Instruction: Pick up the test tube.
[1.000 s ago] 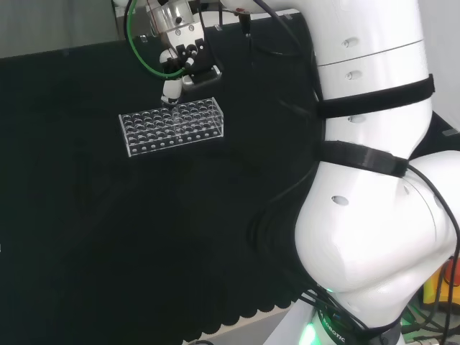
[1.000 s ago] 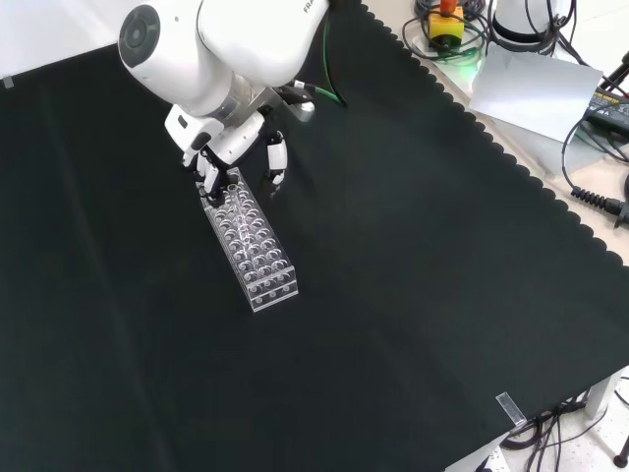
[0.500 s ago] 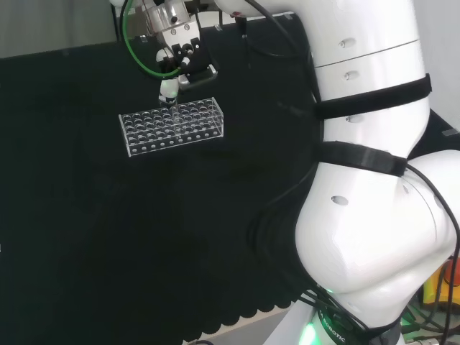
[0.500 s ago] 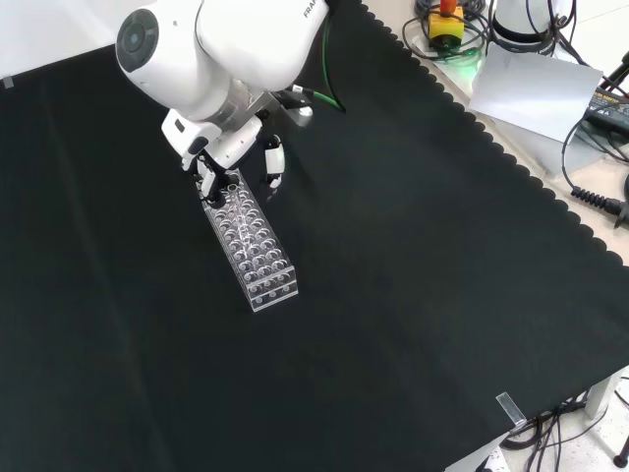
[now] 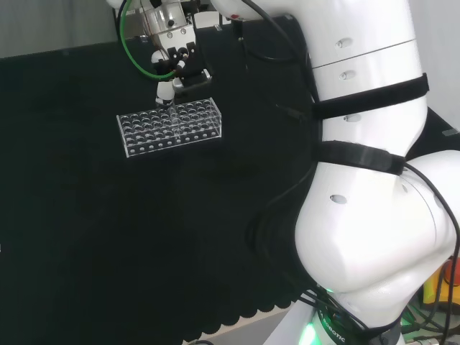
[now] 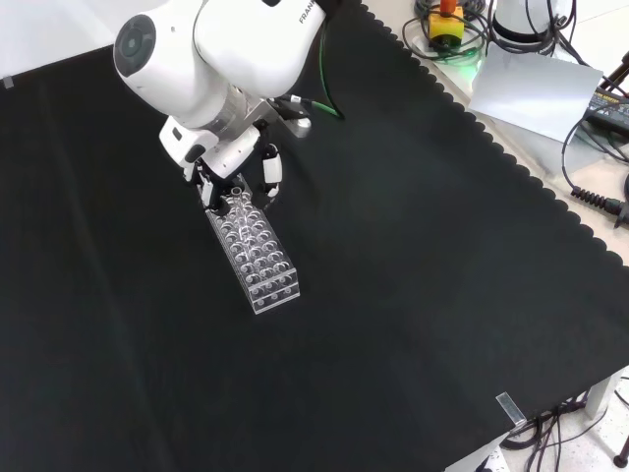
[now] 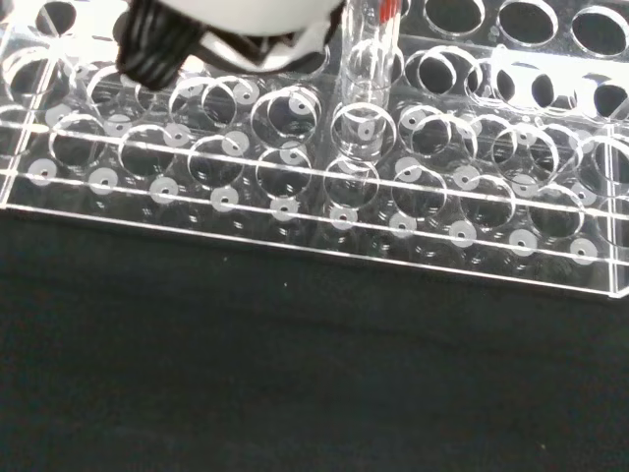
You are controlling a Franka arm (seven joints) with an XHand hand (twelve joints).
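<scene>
A clear test tube rack (image 5: 169,126) (image 6: 256,252) (image 7: 295,197) lies on the black cloth. One clear test tube (image 7: 368,74) with a red mark near its top stands upright in a rack hole, and its lower end is still inside the rack. The hand (image 5: 175,63) (image 6: 228,165) (image 7: 228,28) hovers over the rack's far edge in the head view, fingers curled downward and pinching the tube's top. In the head view the tube (image 5: 175,115) shows as a faint line under the fingertips.
The arm's big white links (image 5: 366,180) stand at the head view's right. A green cable (image 5: 133,54) loops beside the wrist. In the front view, power supplies and cables (image 6: 550,69) lie past the cloth's scalloped edge.
The hand has shifted a little sideways in the head view, with its fingers still closed at the tube's top. The rack has barely shifted.
</scene>
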